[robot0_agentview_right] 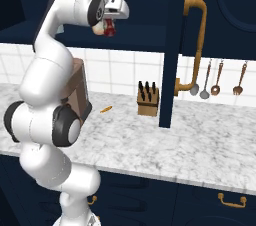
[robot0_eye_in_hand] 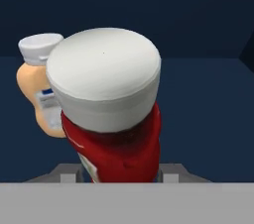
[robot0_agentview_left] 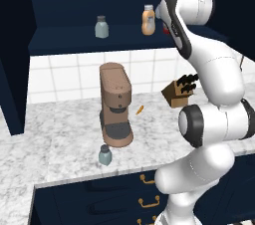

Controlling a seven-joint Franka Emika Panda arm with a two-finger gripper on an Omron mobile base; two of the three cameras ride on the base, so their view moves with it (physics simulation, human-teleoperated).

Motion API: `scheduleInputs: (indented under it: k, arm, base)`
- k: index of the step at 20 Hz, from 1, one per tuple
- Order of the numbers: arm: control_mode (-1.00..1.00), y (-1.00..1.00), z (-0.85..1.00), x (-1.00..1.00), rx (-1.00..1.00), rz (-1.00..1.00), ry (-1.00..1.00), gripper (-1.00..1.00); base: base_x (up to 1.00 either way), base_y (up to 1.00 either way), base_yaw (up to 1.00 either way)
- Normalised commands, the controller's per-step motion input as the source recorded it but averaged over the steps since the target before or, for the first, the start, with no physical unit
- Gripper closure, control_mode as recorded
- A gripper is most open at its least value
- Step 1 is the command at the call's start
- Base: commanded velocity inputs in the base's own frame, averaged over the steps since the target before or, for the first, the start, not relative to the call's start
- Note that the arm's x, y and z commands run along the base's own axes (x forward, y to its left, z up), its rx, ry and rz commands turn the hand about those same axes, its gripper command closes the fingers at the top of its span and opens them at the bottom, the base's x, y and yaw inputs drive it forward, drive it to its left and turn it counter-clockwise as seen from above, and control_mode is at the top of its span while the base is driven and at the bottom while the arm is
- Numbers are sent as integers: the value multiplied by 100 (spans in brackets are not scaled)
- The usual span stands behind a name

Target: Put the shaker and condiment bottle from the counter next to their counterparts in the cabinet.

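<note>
My gripper (robot0_eye_in_hand: 119,172) is shut on the red condiment bottle (robot0_eye_in_hand: 121,143), whose white cap fills the middle of the hand view. The arm holds it up at the navy cabinet (robot0_agentview_left: 74,40), just right of the orange-tan counterpart bottle (robot0_eye_in_hand: 42,99) (robot0_agentview_left: 148,20); whether it rests on the shelf I cannot tell. From the right base view the red bottle (robot0_agentview_right: 109,29) hangs under the hand. A pale grey-blue shaker (robot0_agentview_left: 104,155) stands on the marbled counter (robot0_agentview_left: 50,139) near its front edge, before the coffee machine. Its twin shaker (robot0_agentview_left: 101,26) stands on the cabinet shelf, to the left.
A brown coffee machine (robot0_agentview_left: 115,104) stands mid-counter with a small orange item (robot0_agentview_left: 140,110) to its right. A knife block (robot0_agentview_right: 148,99) sits by the tiled wall. The open cabinet door (robot0_agentview_right: 172,45) with a brass handle (robot0_agentview_right: 196,40) hangs right of the arm; utensils (robot0_agentview_right: 215,77) hang beyond.
</note>
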Motion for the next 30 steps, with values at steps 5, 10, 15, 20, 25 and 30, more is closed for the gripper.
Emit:
scheduleInputs:
  k: [5,10,15,20,25,30]
  arm:
    - [-100,0,-5,10,0,3,3,100]
    - [-100,0,-10,13,0,2,3,100]
    - [-100,0,-12,13,0,2,2,100]
    - [-100,0,-11,17,0,1,3,-100]
    - [-100,0,-2,8,0,1,0,-100]
    - [-100,0,0,3,0,2,1,-100]
  base:
    - [0,0,0]
    - [0,0,0]
    - [0,0,0]
    - [0,0,0]
    - [0,0,0]
    - [0,0,0]
